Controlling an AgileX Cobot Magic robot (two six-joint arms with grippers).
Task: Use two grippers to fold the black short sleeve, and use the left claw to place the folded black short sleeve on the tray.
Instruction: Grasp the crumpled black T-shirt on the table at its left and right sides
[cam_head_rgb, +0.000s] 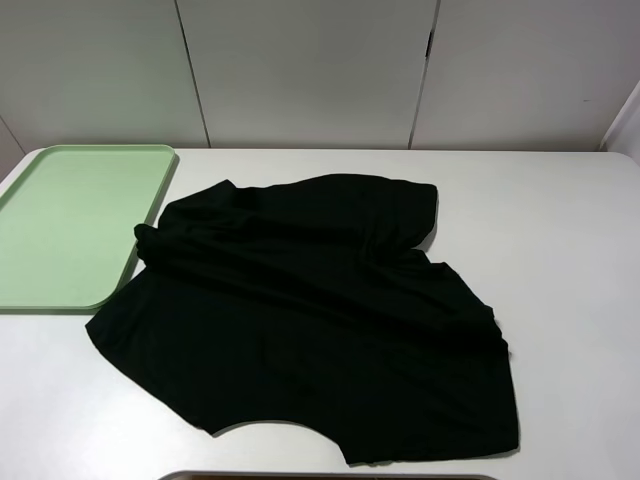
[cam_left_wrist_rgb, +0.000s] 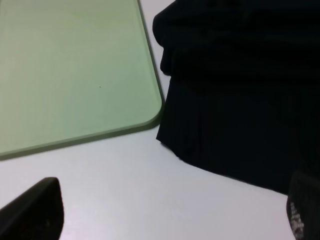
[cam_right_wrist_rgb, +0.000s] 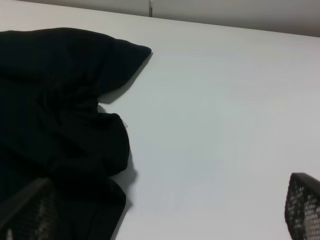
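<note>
The black short sleeve (cam_head_rgb: 320, 320) lies rumpled and unfolded on the table (cam_head_rgb: 570, 250), just ahead of the left claw (cam_left_wrist_rgb: 167, 215) and right gripper (cam_right_wrist_rgb: 165, 210), both spread wide, holding nothing; the tray (cam_head_rgb: 60, 220) ahead of the left claw is bare, so folding and placing remain

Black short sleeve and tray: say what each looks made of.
Black short sleeve: soft matte cloth, probably a knit; it lies rumpled in folds. Tray: likely moulded plastic, pale green, smooth with a faint sheen, rounded corners and low rim.
</note>
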